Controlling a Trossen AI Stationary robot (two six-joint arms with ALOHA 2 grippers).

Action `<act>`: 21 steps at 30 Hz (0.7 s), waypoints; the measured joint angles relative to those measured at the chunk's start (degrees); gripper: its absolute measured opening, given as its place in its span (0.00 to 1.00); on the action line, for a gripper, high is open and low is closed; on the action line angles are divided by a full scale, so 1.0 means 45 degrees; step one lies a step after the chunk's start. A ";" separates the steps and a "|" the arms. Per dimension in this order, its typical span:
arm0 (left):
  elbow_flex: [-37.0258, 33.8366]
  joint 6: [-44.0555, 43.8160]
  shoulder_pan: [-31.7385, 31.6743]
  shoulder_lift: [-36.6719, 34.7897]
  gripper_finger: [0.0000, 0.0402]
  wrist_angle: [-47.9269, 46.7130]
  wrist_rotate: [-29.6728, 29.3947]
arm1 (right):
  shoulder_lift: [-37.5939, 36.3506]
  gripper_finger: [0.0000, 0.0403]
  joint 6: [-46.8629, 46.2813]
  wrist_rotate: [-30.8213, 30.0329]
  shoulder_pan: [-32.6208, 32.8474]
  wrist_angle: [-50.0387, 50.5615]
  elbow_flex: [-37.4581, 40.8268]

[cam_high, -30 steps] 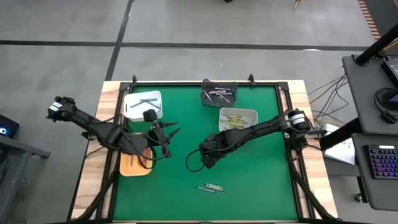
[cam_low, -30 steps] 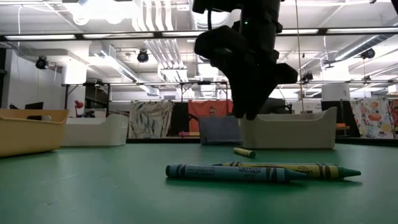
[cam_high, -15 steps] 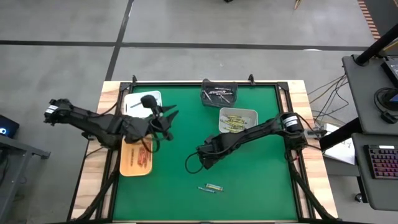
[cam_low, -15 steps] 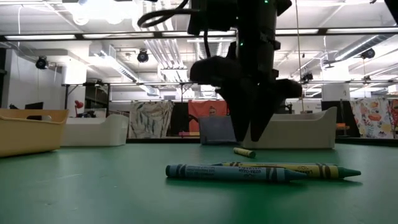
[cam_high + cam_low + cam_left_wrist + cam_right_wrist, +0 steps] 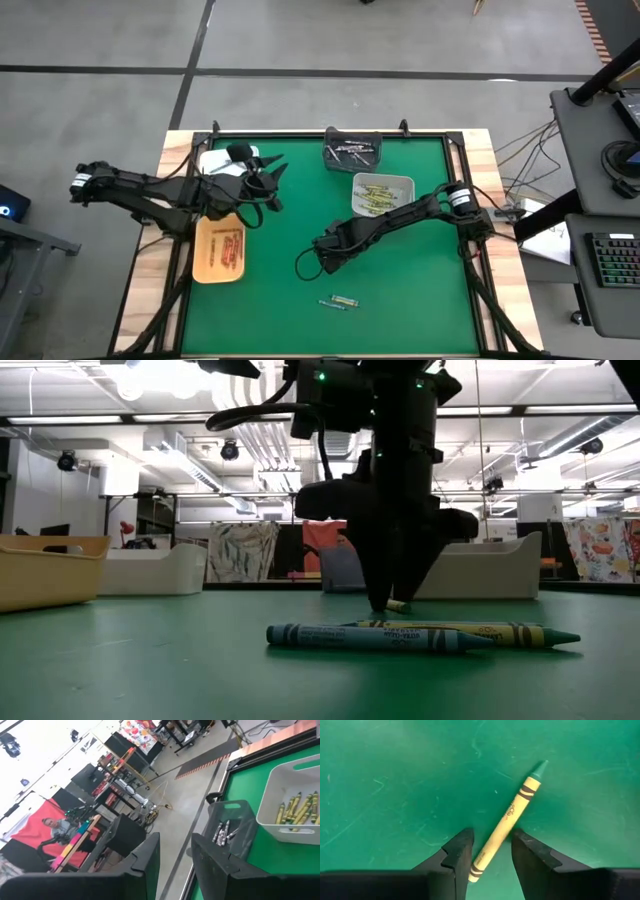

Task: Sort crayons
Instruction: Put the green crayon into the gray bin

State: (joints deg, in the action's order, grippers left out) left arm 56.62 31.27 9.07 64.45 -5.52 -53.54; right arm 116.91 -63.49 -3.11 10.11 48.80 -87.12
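A short yellow wax crayon with a green tip (image 5: pixel 509 827) is seen lying flat on the green felt table top (image 5: pixel 400 290) near its middle, its long axis slanted between the spread, unclenched fingers of the right gripper (image 5: pixel 491 851), which straddle its blunt end, tip pointing away from the wrist. Two further crayons, one blue-green (image 5: pixel 375 639) and one yellow (image 5: pixel 470 631), are laid lengthwise across the near part, roughly parallel. Yellow sticks are held in the white rectangular bin (image 5: pixel 404 184) at far right, grey ones in the dark bin (image 5: pixel 352 152), reddish ones in the tan tray (image 5: pixel 219 250) at left; the left gripper (image 5: pixel 268 183) is raised by the white tray (image 5: pixel 222 166), fingers apart, grasping nothing.
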 joint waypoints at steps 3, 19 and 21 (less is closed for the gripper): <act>0.0000 -0.0024 -0.0106 0.0005 0.23 0.0001 0.0320 | 0.0022 0.29 0.0002 0.0019 0.0000 -0.0059 -0.0003; -0.0007 -0.2033 -0.0127 0.0628 0.23 0.1238 0.3148 | -0.0011 0.03 0.2130 0.0043 0.0000 -0.0151 -0.0189; -0.0010 -0.2433 -0.0129 0.0661 0.23 0.1422 0.3128 | -0.0051 0.03 0.2943 0.0029 0.0005 -0.0093 -0.0353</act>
State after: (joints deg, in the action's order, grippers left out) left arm 56.58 20.32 8.49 67.42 0.87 -39.46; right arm 116.68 -50.25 -2.98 10.13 48.38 -88.71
